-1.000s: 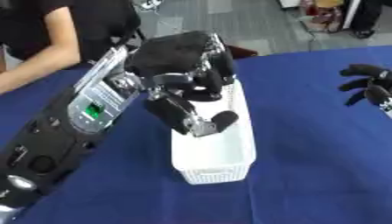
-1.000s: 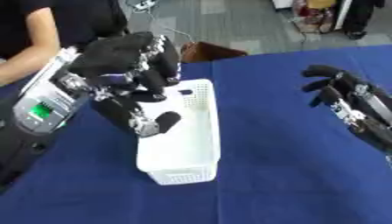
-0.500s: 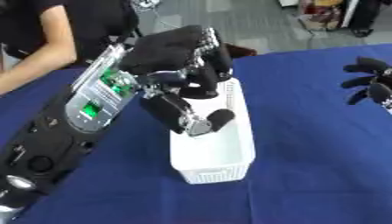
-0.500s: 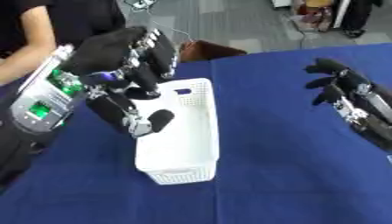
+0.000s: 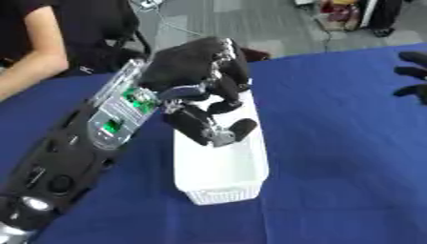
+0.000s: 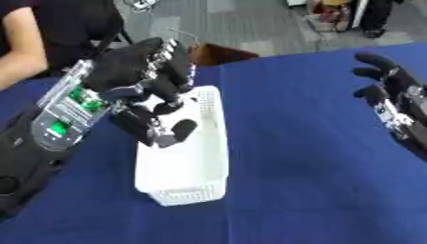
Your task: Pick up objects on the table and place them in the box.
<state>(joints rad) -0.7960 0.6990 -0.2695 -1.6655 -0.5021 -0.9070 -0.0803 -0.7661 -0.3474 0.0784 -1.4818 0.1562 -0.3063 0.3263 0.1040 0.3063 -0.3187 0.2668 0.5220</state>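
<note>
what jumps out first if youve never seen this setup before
The big black left hand with its silver, green-lit forearm, hanging over the far end of a white perforated plastic box in the middle of the dark blue table, fingers curled down into it. Next, the black right hand, open at the right edge above the cloth.

The left hand (image 5: 204,90) hides the far part of the box (image 5: 221,167); whether its curled fingers hold anything is unclear.

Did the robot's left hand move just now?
Yes. The left hand has come down slightly and moved to the right over the white box, which stayed put.
</note>
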